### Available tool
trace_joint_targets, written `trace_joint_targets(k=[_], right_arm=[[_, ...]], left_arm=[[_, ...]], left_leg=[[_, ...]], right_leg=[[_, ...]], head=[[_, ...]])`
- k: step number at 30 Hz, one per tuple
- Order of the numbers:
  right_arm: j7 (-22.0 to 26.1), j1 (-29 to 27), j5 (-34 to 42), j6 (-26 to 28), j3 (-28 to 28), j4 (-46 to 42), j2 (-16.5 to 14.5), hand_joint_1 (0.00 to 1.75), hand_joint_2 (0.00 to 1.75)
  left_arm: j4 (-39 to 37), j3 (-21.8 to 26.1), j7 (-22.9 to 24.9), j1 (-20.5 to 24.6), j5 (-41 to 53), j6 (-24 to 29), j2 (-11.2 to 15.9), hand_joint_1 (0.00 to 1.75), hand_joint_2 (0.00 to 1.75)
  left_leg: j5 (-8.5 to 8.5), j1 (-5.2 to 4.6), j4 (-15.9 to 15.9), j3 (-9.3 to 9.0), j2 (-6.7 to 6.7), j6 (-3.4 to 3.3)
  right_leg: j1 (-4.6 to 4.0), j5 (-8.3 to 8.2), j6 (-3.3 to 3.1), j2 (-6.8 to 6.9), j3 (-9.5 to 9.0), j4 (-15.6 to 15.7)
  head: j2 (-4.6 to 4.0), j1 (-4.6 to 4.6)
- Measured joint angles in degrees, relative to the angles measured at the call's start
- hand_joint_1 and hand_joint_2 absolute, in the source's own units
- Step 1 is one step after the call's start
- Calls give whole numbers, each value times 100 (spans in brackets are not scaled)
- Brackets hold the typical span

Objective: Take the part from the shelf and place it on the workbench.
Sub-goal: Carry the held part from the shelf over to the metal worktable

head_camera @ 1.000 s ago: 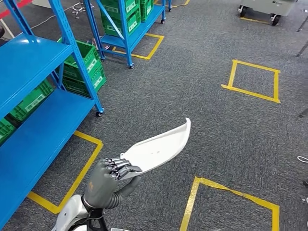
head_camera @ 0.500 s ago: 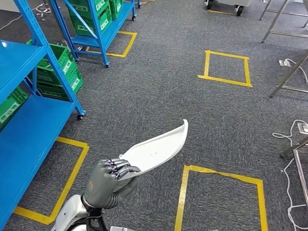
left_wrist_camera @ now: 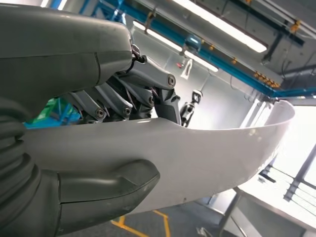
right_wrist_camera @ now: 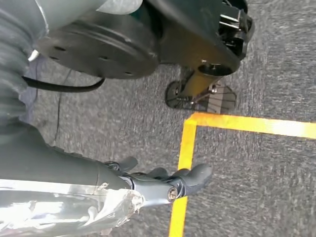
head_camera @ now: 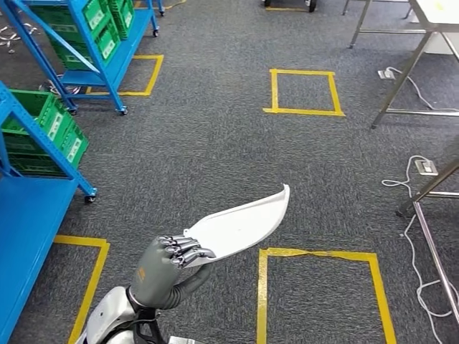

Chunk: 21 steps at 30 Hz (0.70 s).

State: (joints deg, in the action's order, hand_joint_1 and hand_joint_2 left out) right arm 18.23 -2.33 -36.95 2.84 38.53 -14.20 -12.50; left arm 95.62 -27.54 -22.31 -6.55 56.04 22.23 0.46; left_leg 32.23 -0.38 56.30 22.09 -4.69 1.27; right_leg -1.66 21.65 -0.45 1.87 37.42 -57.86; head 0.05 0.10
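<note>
Grey carpeted workshop floor (head_camera: 216,143), marked with yellow tape squares (head_camera: 303,92), one far ahead, one just ahead and to the right of the left hand, another partly seen at lower left. On the left, blue steel shelving (head_camera: 32,215) on castors, with green plastic crates (head_camera: 46,132) tucked under the nearer rack and more on a second rack (head_camera: 108,43) farther back. At upper right, metal counter legs (head_camera: 398,79) and a pale counter top at the frame's corner, well apart from the hand; white cables (head_camera: 417,244) and a floor socket (head_camera: 426,167) trailing beside more metal legs on the right. Open carpet between the hand and that counter. Held out low in front of the body: a long, curved white plastic part (head_camera: 241,223), off the shelf and above the floor, its upturned tip pointing forward and to the right. Left hand (head_camera: 162,271) gripping the part's near end, dark fingers (head_camera: 183,251) curled over the top face and the thick thumb pressed underneath; in the left wrist view, fingers (left_wrist_camera: 123,94) lying on the part (left_wrist_camera: 209,158) above and thumb clamped below, the rest of the part running away past the fingertips. Right hand (right_wrist_camera: 149,185) hanging down over carpet and a yellow tape line, holding nothing, fingers (right_wrist_camera: 193,177) loosely extended and slightly apart.
</note>
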Motion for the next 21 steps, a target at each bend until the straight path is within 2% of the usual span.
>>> trace_joint_targets(k=[1, 2, 3, 4, 5, 6, 7, 8, 9, 11, 12, 13, 14, 15, 16, 17, 18, 19, 20, 21], right_arm=[[3, -8, -11, 1, 19, -9, -13, 0, 175], [5, -10, -27, 1, 39, -22, -26, 0, 175], [7, -8, -41, 1, 57, -32, -40, 0, 175], [5, -9, -53, 1, 78, -43, -55, 0, 175], [4, -19, -60, 1, 95, -53, -69, 0, 175], [2, -37, -66, 1, 112, -61, -83, 0, 175], [-4, -58, -79, 2, 130, -69, -96, 0, 175], [-14, -78, -99, 2, 145, -79, -109, 0, 175], [-28, -97, -131, 2, 167, -90, -119, 0, 175], [-53, -104, -207, -5, 227, -133, -138, 0, 175], [-57, -108, -239, -10, 259, -156, -150, 0, 175], [-59, -110, -260, -15, 285, -180, -163, 0, 175], [-61, -122, -275, -17, 304, -199, -174, 0, 175], [-55, -133, -286, -21, 320, -216, -186, 0, 175], [-53, -134, -293, -24, 334, -233, -194, 0, 175], [-49, -127, -299, -27, 352, -250, -206, 0, 175], [-46, -116, -303, -31, 371, -266, -219, 0, 175], [-45, -107, -309, -36, 391, -280, -232, 0, 175], [-44, -108, -320, -44, 414, -295, -245, 0, 175], [-44, -119, -337, -58, 439, -317, -261, 0, 175]], left_arm=[[-10, -2, -3, 24, -4, -1, 2, 175, 175], [-24, -3, -6, 43, -9, -7, 5, 175, 175], [-42, -4, -9, 52, -14, -12, 11, 175, 175], [-59, -5, -13, 54, -18, -19, 16, 175, 175], [-74, -7, -15, 55, -18, -27, 20, 175, 175], [-85, -9, -17, 57, -18, -32, 24, 175, 175], [-94, -11, -20, 60, -19, -36, 25, 175, 175], [-102, -13, -23, 64, -21, -38, 25, 175, 175], [-121, -17, -28, 68, -25, -40, 29, 175, 175], [-163, -42, -42, 89, -29, -51, 30, 175, 175], [-180, -58, -49, 103, -31, -58, 29, 175, 175], [-185, -76, -55, 126, -31, -63, 21, 175, 175], [-186, -90, -60, 151, -30, -64, 9, 175, 175], [-186, -99, -63, 181, -33, -62, -2, 175, 175], [-186, -106, -66, 209, -32, -61, -13, 175, 175], [-189, -109, -67, 229, -32, -61, -22, 175, 175], [-192, -110, -68, 242, -33, -61, -25, 175, 175], [-200, -114, -68, 255, -32, -61, -28, 175, 175], [-211, -122, -69, 272, -32, -63, -34, 175, 175], [-227, -136, -69, 294, -33, -67, -43, 175, 175]], left_leg=[[-38, 8, 309, 176, 110, 18], [-23, 16, 720, 461, 234, 28], [64, 17, 1144, 813, 334, 38], [242, 21, 1479, 1168, 383, 51], [464, 26, 1665, 1461, 404, 65], [649, 33, 1710, 1679, 413, 79], [713, 43, 1626, 1819, 425, 95], [565, 57, 1440, 1895, 457, 113], [112, 84, 1159, 1953, 549, 135], [-972, 131, 413, 2030, 732, 138], [-1363, 145, 181, 2058, 795, 128], [-1484, 142, 57, 2057, 789, 100], [-1509, 140, 109, 2031, 765, 71], [-1474, 136, 117, 1999, 731, 28], [-1432, 129, 120, 1951, 682, -25], [-1384, 121, 117, 1895, 622, -73], [-1323, 106, 118, 1836, 558, -111], [-1263, 94, 118, 1777, 491, -137], [-1202, 85, 119, 1720, 433, -151], [-1146, 78, 120, 1658, 386, -159]], right_leg=[[18, 48, -27, -74, -97, 31], [36, 107, -52, -144, -187, 57], [46, 174, -75, -215, -273, 67], [59, 253, -84, -300, -364, 74], [70, 338, -84, -386, -470, 76], [81, 430, -78, -474, -593, 76], [92, 520, -66, -560, -739, 75], [103, 613, -49, -639, -891, 74], [113, 707, -25, -708, -1010, 71], [115, 918, 49, -851, -1111, 10], [116, 1037, 67, -907, -1119, -14], [119, 1140, 83, -963, -1141, -22], [127, 1225, 87, -970, -1188, -5], [130, 1293, 101, -876, -1226, -28], [129, 1382, 136, -718, -1191, -155], [126, 1516, 170, -528, -1065, -421], [124, 1671, 203, -351, -844, -794], [126, 1806, 226, -266, -571, -1200], [128, 1849, 237, -237, -323, -1508], [129, 1769, 238, -228, -152, -1630]], head=[[0, -1], [1, -8], [0, -10], [1, -14], [1, -19], [0, -18], [1, -20], [0, -19], [-2, -29], [-3, -74], [-4, -93], [-3, -98], [-3, -88], [-3, -77], [-3, -64], [-3, -55], [-3, -42], [-3, -42], [-3, -42], [-3, -40]])
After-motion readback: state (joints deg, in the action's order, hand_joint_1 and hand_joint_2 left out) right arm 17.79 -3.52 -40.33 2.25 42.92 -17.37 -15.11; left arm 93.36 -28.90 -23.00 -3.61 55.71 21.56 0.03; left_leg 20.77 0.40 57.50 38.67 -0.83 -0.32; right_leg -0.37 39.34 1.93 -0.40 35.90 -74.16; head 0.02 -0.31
